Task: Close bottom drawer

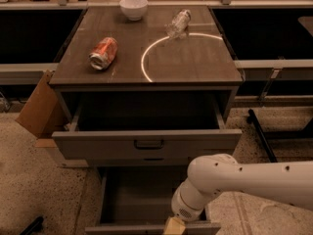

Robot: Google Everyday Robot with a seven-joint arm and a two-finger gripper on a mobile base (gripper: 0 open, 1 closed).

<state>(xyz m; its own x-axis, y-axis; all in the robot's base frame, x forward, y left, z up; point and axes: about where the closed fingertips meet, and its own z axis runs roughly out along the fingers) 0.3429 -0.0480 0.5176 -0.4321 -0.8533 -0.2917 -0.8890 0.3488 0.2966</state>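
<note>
The bottom drawer (139, 197) of the cabinet stands pulled far out, its grey box open to view and its front edge (127, 228) at the bottom of the camera view. Its handle is out of view. My white arm (230, 180) reaches in from the right. My gripper (174, 227) hangs at the drawer's front right edge; only its yellowish upper part shows, the rest is cut off by the frame's bottom.
The wide top drawer (146, 143) is also pulled out, above the bottom one. On the cabinet top (195, 67) lie a crushed can (103, 53), a white bowl (134, 7) and a tipped clear bottle (178, 22). A cardboard box (41, 106) leans at the left.
</note>
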